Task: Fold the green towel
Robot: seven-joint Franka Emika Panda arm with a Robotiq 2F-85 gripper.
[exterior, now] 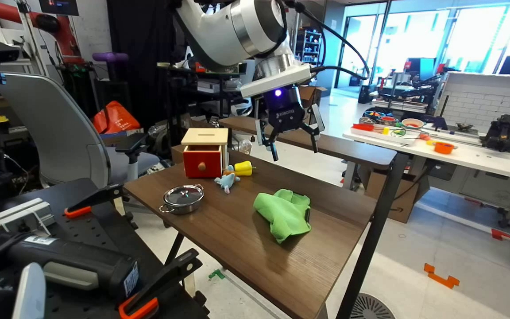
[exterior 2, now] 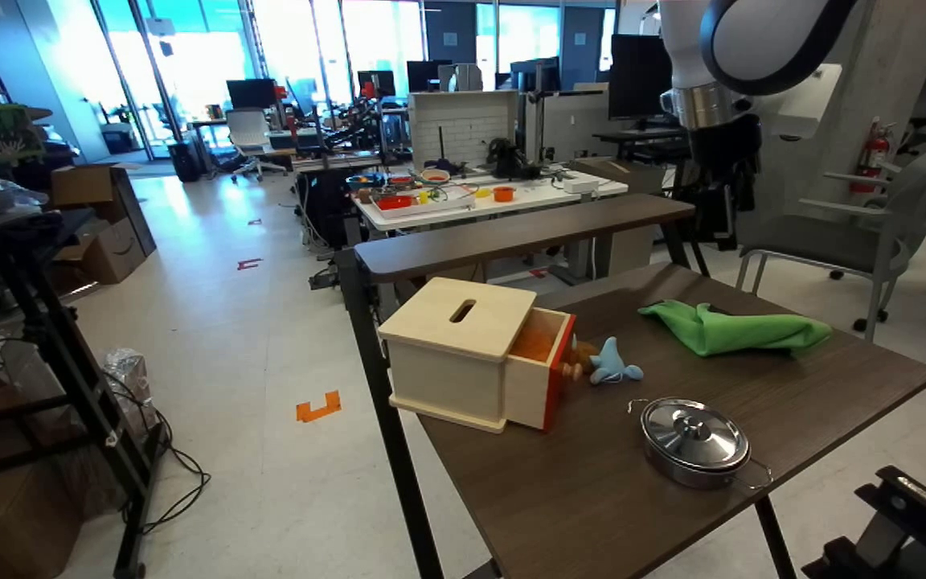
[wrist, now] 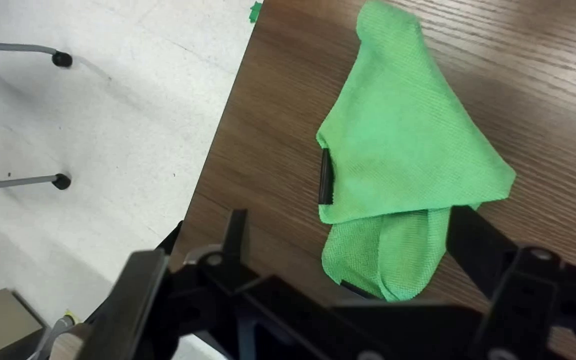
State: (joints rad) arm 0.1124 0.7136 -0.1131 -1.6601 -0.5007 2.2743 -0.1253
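Note:
The green towel (exterior: 284, 213) lies rumpled on the brown table, partly folded over itself; it also shows in an exterior view (exterior 2: 740, 330). In the wrist view the towel (wrist: 408, 135) has a broad upper flap lying over a narrower lower part, with black strips at its edge. My gripper (exterior: 295, 151) is open and empty, held in the air well above the table, apart from the towel. It also shows in an exterior view (exterior 2: 716, 221), dark and side-on. In the wrist view the gripper's fingers (wrist: 350, 215) are spread wide, with the towel between and beyond them.
A wooden box with an open red drawer (exterior: 202, 161) stands on the table (exterior: 237, 235). Near it are a light blue toy (exterior: 227, 180), a yellow pepper (exterior: 244, 168) and a lidded metal pot (exterior: 183, 199). A raised brown shelf (exterior 2: 527, 237) runs along one table edge.

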